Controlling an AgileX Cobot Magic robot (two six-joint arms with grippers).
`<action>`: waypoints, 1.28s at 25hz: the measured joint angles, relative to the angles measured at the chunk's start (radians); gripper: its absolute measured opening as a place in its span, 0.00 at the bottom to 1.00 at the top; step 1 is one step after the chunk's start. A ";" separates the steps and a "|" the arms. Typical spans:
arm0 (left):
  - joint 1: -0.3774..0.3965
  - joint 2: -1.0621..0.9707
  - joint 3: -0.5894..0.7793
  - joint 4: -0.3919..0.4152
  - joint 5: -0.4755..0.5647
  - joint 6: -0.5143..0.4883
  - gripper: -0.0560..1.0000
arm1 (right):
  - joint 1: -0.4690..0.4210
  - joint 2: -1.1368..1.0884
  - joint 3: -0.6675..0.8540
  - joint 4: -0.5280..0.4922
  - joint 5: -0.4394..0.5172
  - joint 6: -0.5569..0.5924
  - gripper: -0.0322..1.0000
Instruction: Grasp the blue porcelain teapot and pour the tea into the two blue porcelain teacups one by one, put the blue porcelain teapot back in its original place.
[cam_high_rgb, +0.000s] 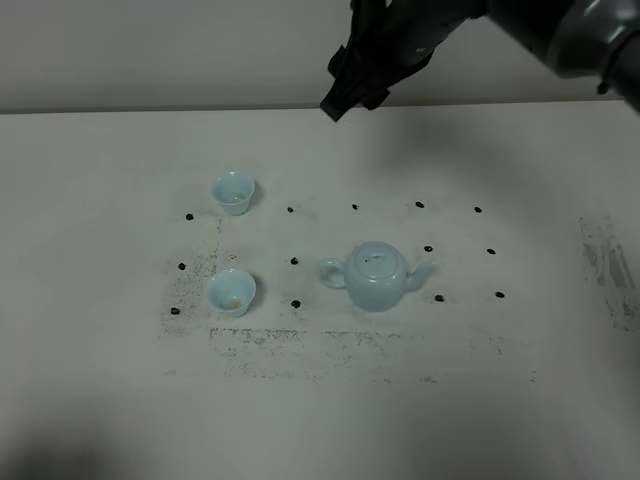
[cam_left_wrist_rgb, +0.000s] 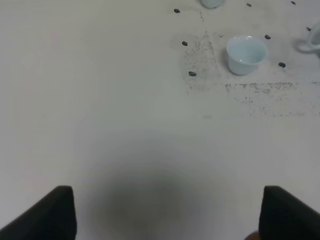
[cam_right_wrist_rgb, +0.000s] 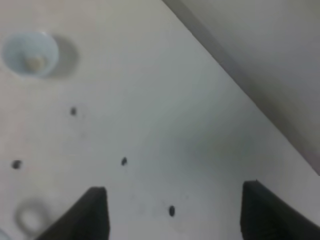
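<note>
Teapot (cam_high_rgb: 377, 277) stands upright on table (cam_high_rgb: 100, 400), handle pointing at front cup (cam_high_rgb: 231, 292); back cup (cam_high_rgb: 233, 192) is also on the teapot's handle side, nearer the wall. Right pincer (cam_high_rgb: 337, 98) hangs well apart from the teapot, above its wall side, jaws spread wide, empty. Left pincer (cam_left_wrist_rgb: 167, 215) shows only in its own wrist view, jaws wide apart, empty, well apart from the teapot, past the cups. Right wrist view catches the back cup and the teapot's handle loop (cam_right_wrist_rgb: 29, 217).
</note>
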 joint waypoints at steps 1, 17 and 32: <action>0.000 0.000 0.000 0.000 0.000 0.000 0.76 | 0.015 0.014 0.000 -0.026 0.001 0.017 0.59; 0.000 0.000 0.000 -0.002 0.000 0.000 0.76 | 0.148 0.191 0.082 -0.279 -0.047 0.159 0.59; 0.000 0.000 0.000 -0.002 0.000 0.000 0.76 | 0.216 0.273 0.085 -0.325 0.014 0.168 0.59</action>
